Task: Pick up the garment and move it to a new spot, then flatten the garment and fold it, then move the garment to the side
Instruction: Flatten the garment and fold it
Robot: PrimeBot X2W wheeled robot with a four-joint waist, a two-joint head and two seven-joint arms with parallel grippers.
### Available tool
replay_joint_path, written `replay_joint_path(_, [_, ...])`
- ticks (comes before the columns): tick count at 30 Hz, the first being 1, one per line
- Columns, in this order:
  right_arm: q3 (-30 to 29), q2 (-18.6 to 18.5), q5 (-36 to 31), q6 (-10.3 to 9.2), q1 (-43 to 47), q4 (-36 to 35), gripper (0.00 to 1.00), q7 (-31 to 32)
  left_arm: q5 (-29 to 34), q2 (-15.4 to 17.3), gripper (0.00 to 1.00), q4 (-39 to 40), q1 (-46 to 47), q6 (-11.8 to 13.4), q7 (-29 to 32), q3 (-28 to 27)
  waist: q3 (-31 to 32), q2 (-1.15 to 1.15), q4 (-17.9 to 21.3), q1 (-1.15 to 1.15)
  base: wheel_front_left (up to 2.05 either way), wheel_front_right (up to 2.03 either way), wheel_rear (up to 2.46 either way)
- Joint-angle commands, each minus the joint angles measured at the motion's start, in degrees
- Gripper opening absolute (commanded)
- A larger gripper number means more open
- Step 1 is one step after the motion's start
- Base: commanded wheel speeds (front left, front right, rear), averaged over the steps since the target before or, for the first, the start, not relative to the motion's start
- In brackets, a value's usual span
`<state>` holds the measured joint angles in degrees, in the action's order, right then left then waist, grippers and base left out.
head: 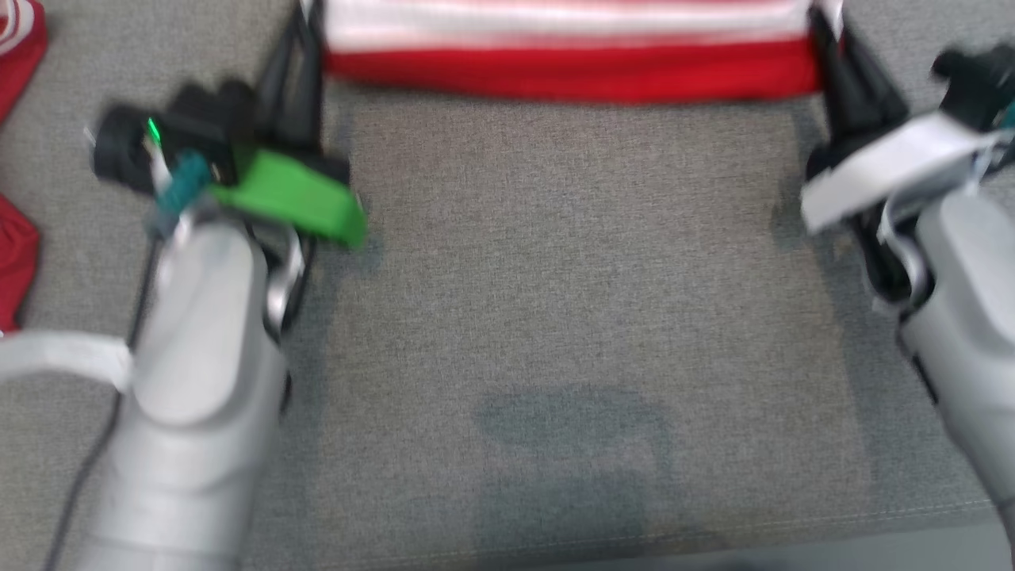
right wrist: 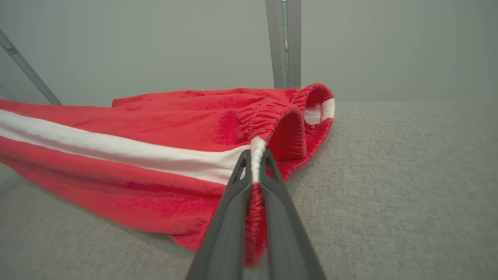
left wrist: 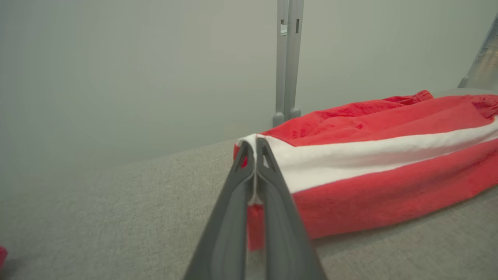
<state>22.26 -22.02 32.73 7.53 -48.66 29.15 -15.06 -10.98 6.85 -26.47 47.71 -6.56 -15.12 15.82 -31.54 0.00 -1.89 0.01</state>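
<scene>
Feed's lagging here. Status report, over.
Left gripper shut on garment corner. Right gripper shut on its waistband. Garment stretched between them. Other red cloth far left.

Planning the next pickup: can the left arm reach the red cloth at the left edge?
Probably not: the left gripper has its jaws shut on the striped garment, though the red cloth lies nearby.

open grey cushion (head: pixel 571 301) before garment (head: pixel 571 71), red cloth (head: pixel 14 254) at left

Grey woven surface (head: pixel 555 317), red cloth (head: pixel 14 262) at its left edge, grey upright post (left wrist: pixel 288 58), pale wall (left wrist: pixel 116 58)
</scene>
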Motion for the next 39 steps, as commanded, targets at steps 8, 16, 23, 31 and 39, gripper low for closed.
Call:
replay_joint_path(8, [5.5,-1.4,5.5,-0.08,18.8,-2.2,0.00,-0.1,-1.9,-2.5,0.00,-2.2,-21.2,-0.9,-0.1,-0.9,15.7,0.00,1.7,-0.01,0.00,0.00,0.00])
replay_joint_path(16, [6.1,0.2,5.8,-0.08,31.9,-1.4,0.00,-0.1,-4.8,-3.2,0.00,-4.2,-35.2,-0.9,-0.1,-2.1,25.8,0.00,0.7,-0.01,0.00,0.00,0.00])
replay_joint_path(23, [5.5,0.1,5.2,-0.10,38.9,0.5,0.00,-0.1,-5.7,-3.4,0.00,-4.8,-44.1,-0.8,-0.1,-4.9,31.6,0.00,-0.3,-0.01,0.00,0.00,0.00])
replay_joint_path(31, [6.2,1.3,5.8,-0.13,47.1,1.5,0.00,-0.1,-4.8,-3.4,0.00,-5.2,-51.5,-0.8,-0.1,-7.7,36.1,0.00,-1.6,-0.01,0.00,0.00,0.00])
replay_joint_path(39, [10.8,0.4,7.9,-0.11,50.8,0.6,0.00,-0.1,-4.2,-3.5,0.00,-4.0,-54.2,-0.8,-0.1,-8.8,37.2,0.00,-1.3,-0.01,0.00,0.00,0.00])
